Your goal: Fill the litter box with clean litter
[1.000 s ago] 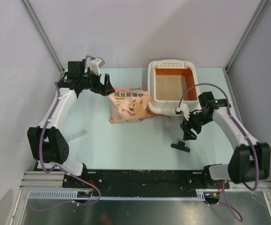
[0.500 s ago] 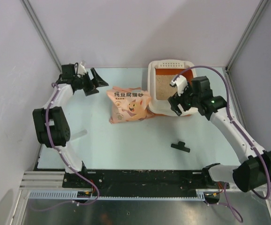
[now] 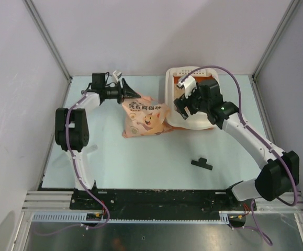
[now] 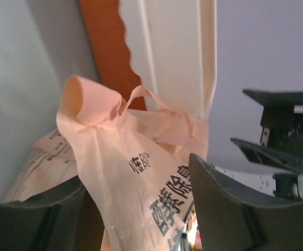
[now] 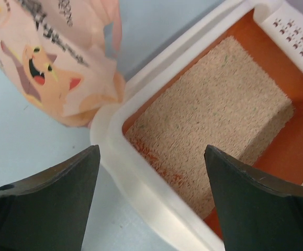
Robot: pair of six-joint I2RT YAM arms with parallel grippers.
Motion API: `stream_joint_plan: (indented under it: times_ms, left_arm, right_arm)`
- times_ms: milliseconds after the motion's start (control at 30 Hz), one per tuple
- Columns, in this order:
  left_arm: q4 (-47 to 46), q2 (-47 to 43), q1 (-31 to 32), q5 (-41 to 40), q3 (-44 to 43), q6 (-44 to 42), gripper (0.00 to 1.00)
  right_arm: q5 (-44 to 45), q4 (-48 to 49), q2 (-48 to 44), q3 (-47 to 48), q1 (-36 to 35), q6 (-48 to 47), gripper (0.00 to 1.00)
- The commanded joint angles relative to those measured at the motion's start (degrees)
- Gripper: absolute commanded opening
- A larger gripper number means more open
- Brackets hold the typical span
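The pink-peach litter bag (image 3: 145,118) stands on the table, left of the litter box (image 3: 168,83). My left gripper (image 3: 128,94) is open, its jaws standing on either side of the bag's crumpled top end (image 4: 114,151). In the left wrist view the box's cream wall (image 4: 172,52) rises behind the bag. My right gripper (image 3: 183,102) is open and empty, hovering over the box's near-left corner rim (image 5: 141,183). Tan litter (image 5: 214,115) covers part of the orange floor. The bag's cartoon face (image 5: 46,63) shows at the upper left of the right wrist view.
A small black clip (image 3: 202,163) lies on the table in front of the box. A short pale tube (image 3: 88,150) lies near the left arm. Grey walls and metal posts close in the table at the back and sides.
My left gripper swung right from the far-left corner to the bag's top end. My right gripper rose from beside the black clip and moved left over the litter box's corner.
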State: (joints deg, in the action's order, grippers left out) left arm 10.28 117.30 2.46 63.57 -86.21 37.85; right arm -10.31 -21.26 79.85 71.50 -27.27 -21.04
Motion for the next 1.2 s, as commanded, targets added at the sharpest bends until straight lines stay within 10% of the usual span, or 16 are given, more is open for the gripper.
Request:
stream_joint_plan:
  times_ms: [0, 267, 700, 900, 1167]
  left_arm:
    - [-5.5, -3.9, 0.2, 5.5, -3.1, 2.5, 0.60]
    - [-6.8, -8.7, -0.2, 6.6, -1.7, -2.7, 0.20]
    - [-6.9, -16.2, -0.8, 6.2, 6.2, -8.0, 0.13]
    - [-6.8, -17.5, -2.3, 6.1, 6.4, -8.5, 0.13]
    - [-6.8, -21.8, -5.9, 5.2, 7.7, -17.0, 0.31]
  right_arm:
    - [-1.1, 7.2, 3.4, 5.3, -0.1, -0.2, 0.86]
    - [-13.9, 8.0, 13.9, 15.5, 0.1, 1.9, 0.87]
    - [-32.4, 6.0, 34.0, 35.3, -0.6, 5.5, 0.87]
    - [-36.9, -2.8, 37.9, 41.0, -0.9, 1.9, 0.63]
    - [-33.8, -5.9, 37.7, 47.0, -4.3, -8.7, 0.00]
